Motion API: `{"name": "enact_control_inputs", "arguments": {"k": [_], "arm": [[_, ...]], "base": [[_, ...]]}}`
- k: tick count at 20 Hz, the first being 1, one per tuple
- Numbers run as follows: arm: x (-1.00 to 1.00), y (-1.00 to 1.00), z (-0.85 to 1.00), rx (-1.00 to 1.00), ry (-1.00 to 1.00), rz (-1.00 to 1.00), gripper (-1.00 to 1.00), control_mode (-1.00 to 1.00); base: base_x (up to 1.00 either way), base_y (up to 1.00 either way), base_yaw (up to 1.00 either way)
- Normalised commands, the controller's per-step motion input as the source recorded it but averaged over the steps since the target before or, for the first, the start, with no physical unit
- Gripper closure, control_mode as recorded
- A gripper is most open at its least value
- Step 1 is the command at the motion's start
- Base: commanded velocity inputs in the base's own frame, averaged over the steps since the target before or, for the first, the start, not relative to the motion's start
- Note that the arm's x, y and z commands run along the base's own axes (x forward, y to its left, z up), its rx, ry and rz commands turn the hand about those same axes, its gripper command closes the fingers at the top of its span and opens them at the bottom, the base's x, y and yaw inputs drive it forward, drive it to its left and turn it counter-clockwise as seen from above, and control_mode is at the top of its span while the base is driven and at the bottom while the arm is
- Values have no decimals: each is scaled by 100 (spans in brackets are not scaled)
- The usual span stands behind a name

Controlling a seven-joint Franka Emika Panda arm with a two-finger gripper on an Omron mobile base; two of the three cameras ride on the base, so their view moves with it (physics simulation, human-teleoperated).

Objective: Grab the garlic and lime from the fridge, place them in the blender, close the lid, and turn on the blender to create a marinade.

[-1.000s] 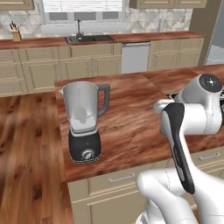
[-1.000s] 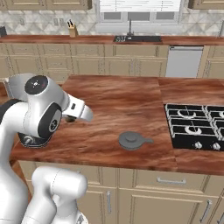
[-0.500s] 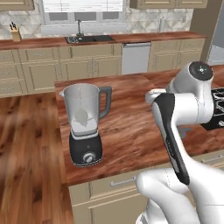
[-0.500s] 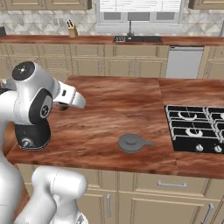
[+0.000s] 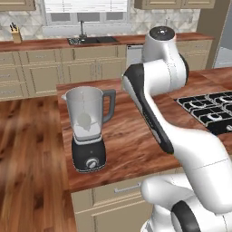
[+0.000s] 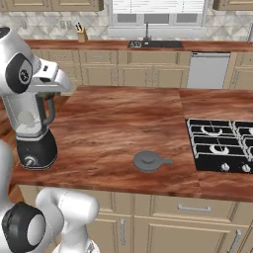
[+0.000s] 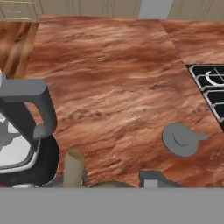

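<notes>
The blender [image 5: 88, 131] stands near the island counter's left end, its clear jug open on top, with a pale round lump inside that looks like the garlic [image 5: 84, 120]. The blender [image 6: 33, 129] also sits to the left of my wrist. In the hand view the jug's dark handle [image 7: 31, 109] is at the left, and my gripper [image 7: 111, 176] hovers just beside it. A dim rounded olive thing, the lime [image 7: 107, 184], peeks between the fingers. The lid [image 6: 148, 161] lies flat on the counter to the right, and in the hand view the lid [image 7: 181, 139] is well apart from the jug.
A black gas hob [image 6: 220, 148] fills the counter's right end. The sink [image 6: 148, 43] and a knife block [image 6: 81, 34] line the far wall. A grey steel front, the fridge's edge [image 5: 225, 50], shows at the far right. Wood floor [image 5: 27, 149] lies left of the island.
The arm has swung from the right side of the counter leftward, bringing the hand near the blender. The blender and lid have not moved.
</notes>
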Motion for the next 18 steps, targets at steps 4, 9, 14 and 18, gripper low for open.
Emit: {"name": "enact_control_inputs", "arguments": {"k": [4,9,14,18], "arm": [[0,70,-3,-6,3,19,100,-100],[12,51,-1,0,0,15,100,-100],[16,44,0,0,0,18,100,-100],[33,34,0,0,3,32,100,-100]], "base": [[0,0,0],[0,0,0],[0,0,0],[0,0,0]]}}
